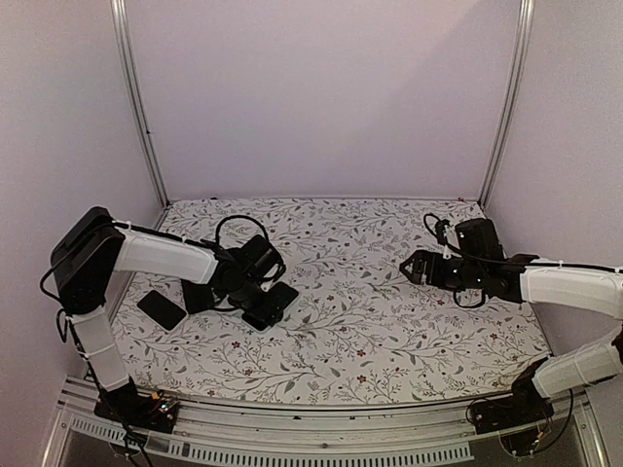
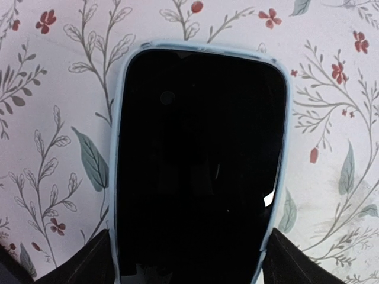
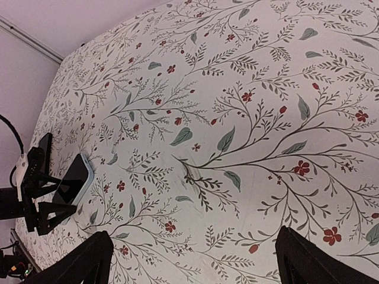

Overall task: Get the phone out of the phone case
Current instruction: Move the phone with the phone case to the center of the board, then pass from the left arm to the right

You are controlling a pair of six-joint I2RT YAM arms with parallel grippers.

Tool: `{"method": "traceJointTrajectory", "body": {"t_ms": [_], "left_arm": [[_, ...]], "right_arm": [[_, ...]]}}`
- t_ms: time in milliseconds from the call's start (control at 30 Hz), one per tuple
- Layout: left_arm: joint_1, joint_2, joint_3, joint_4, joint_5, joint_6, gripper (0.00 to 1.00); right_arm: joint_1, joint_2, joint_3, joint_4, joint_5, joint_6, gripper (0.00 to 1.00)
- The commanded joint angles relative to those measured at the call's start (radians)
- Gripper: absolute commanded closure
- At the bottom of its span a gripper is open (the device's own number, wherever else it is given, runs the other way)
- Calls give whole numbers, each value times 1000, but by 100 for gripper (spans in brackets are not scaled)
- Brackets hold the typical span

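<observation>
The phone (image 2: 198, 160) lies screen up on the floral table, its black screen framed by a light blue phone case (image 2: 207, 48). My left gripper (image 2: 188, 251) straddles the phone's near end, with one dark finger against each long side of the case. From above, the left gripper (image 1: 261, 287) sits low over the phone (image 1: 274, 304) at the table's left. My right gripper (image 1: 411, 268) hovers open over bare cloth at the right, with nothing between its fingers (image 3: 89, 260). The right wrist view shows the phone (image 3: 74, 180) far off.
A dark flat rectangular slab (image 1: 161, 309) lies on the table left of the left gripper, near the left wall. Metal frame posts (image 1: 136, 107) stand at the back corners. The floral cloth (image 1: 370, 331) covers the table.
</observation>
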Motion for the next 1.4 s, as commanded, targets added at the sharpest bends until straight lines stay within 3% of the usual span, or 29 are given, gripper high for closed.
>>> {"method": "traceJointTrajectory", "body": {"t_ms": [0,333,533,933,1367], "left_arm": [[-27,96,16,-35,80,-11,23],[-44,153,120,2,89,-39,41],[-43,159,144,57,135,-67,47],[-42,139,148,168,229,-116,47],[-45,130,133,275,320,-190,47]], "right_arm": [[25,34,6,49,-65,23,1],[60,157,67,99,-138,100,2],[70,217,92,128,-181,162,3],[123,374,218,162,-220,222,5],[144,579,316,298,-336,314,14]]}}
